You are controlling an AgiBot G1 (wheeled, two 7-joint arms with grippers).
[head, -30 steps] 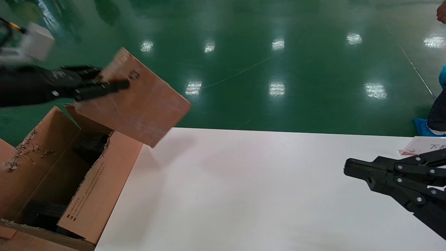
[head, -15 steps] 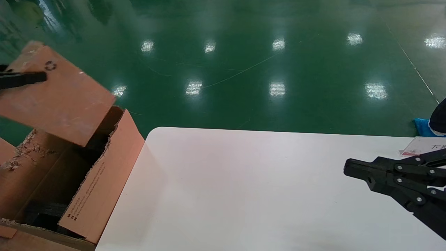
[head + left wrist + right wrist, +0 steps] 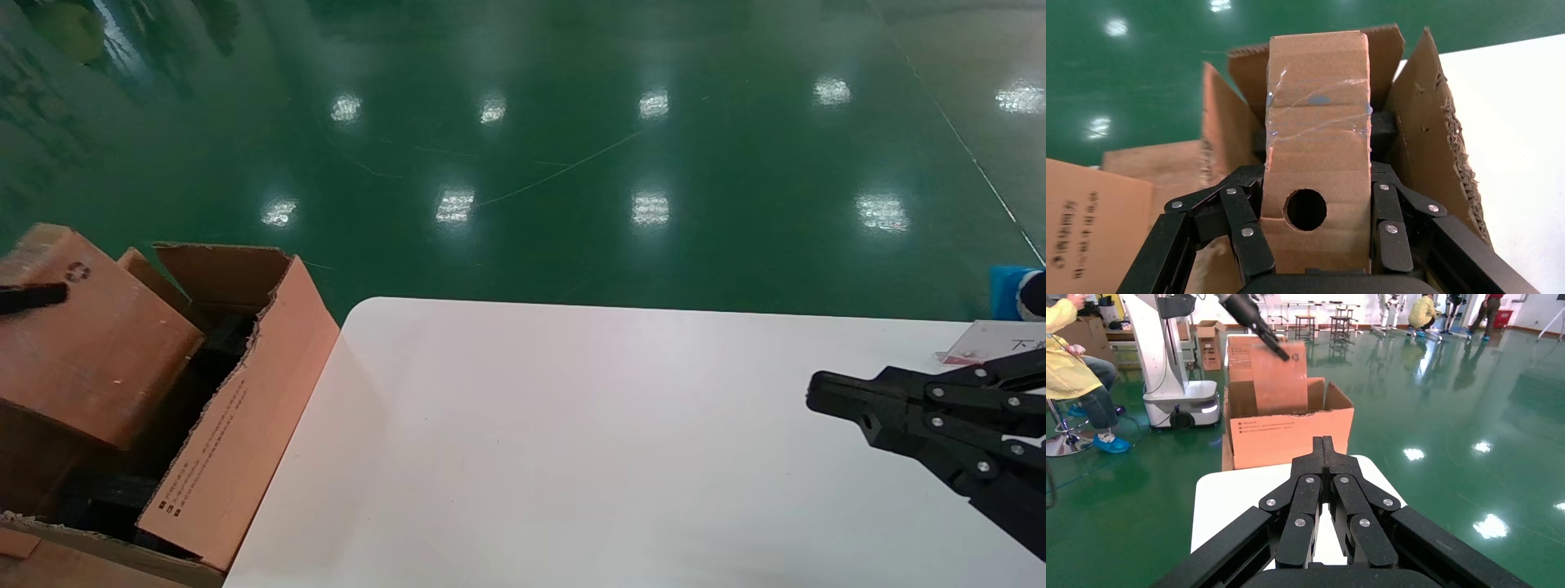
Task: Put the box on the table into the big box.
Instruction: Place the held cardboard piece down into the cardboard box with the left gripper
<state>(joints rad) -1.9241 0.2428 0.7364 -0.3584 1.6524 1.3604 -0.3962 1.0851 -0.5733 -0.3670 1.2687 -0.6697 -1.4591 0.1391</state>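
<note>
The box [image 3: 90,351], a small brown carton, sits tilted with its lower end inside the big box [image 3: 245,408], just left of the table [image 3: 572,449]. My left gripper [image 3: 1317,179] is shut on the box [image 3: 1318,110], gripping the end that has clear tape and a round hole. In the head view only one finger [image 3: 33,298] shows at the left edge. Black foam [image 3: 106,494] lies inside the big box. My right gripper [image 3: 813,392] is shut and empty above the table's right side. It also shows in the right wrist view [image 3: 1322,444], with the big box [image 3: 1291,438] beyond it.
A white card [image 3: 989,343] lies at the table's right edge, with something blue [image 3: 1009,290] on the green floor behind it. The right wrist view shows another robot base [image 3: 1177,404], a seated person [image 3: 1076,373] and more cartons beyond the big box.
My left gripper has carried the box left and down, from above the table's corner into the big box's opening. The right arm has not moved.
</note>
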